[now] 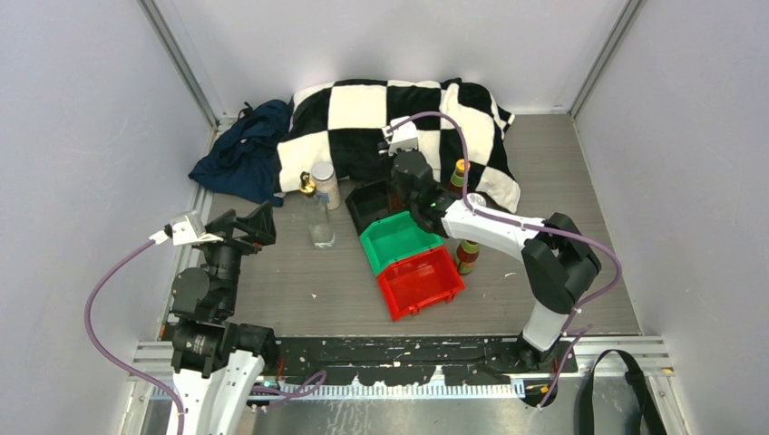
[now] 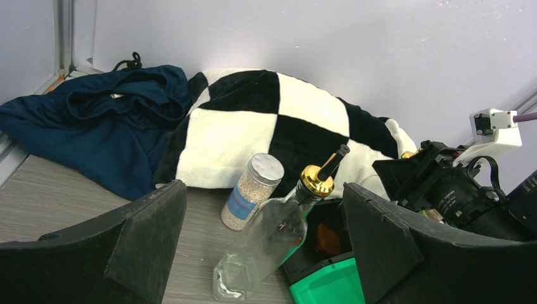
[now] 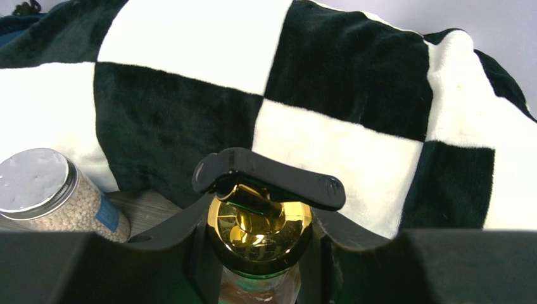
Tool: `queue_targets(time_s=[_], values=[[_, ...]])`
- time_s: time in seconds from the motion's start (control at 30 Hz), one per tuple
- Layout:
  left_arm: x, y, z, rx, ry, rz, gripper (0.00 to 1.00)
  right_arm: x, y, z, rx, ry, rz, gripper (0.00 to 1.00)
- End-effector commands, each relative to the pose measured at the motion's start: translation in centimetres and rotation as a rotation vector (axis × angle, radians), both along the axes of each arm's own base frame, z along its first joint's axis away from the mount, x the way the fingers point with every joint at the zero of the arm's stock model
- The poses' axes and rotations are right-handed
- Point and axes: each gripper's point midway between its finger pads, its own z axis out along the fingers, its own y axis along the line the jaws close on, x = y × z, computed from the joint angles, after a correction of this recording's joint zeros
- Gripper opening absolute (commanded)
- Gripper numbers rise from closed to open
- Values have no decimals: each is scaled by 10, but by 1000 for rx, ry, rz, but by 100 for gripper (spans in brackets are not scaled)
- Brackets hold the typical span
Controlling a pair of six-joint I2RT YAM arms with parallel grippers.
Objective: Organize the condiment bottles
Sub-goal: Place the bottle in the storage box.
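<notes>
My right gripper [image 1: 400, 192] is shut on the neck of a tall clear glass bottle with a gold pourer top [image 3: 259, 235] and holds it upright over the black bin [image 1: 367, 203]. The second tall glass bottle [image 1: 318, 217] stands left of the bins, in front of my open, empty left gripper [image 2: 263, 212]. A silver-lidded shaker jar [image 1: 326, 185] stands just behind it and shows in the left wrist view [image 2: 252, 191] and the right wrist view [image 3: 44, 193]. One yellow-capped sauce bottle [image 1: 459, 172] stands by the blanket, another [image 1: 468, 255] right of the green bin. I cannot make out a second shaker jar.
Black, green [image 1: 399, 240] and red [image 1: 419, 282] bins stand in a diagonal row mid-table. A black-and-white checkered blanket [image 1: 363, 113] and a dark blue cloth [image 1: 240, 154] lie along the back wall. Grey walls close in both sides.
</notes>
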Motion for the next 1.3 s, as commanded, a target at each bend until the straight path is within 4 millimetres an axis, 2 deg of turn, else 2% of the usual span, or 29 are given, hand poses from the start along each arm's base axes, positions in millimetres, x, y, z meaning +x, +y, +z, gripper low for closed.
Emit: queue_targets(time_s=[0.0,0.27,0.53,0.67,0.77,1.0,1.27], values=[[-2,-1,16,-17,-62,-9,94,8,-12,22,67,-40,68,16],[0,-2,15,-18,-57,-12,94,11,-21,28,118,-31,196,16],[1,-3,13,-23,-51,-15,94,8,-15,34,96,-11,309,19],[1,-3,13,-27,-52,-17,93,5,-11,31,77,10,340,22],[1,-4,14,-28,-53,-19,93,4,-9,29,65,24,350,31],[2,-4,13,-31,-51,-20,93,2,-12,29,64,19,342,75],[3,-4,12,-32,-46,-22,93,-3,-11,36,72,7,353,90]])
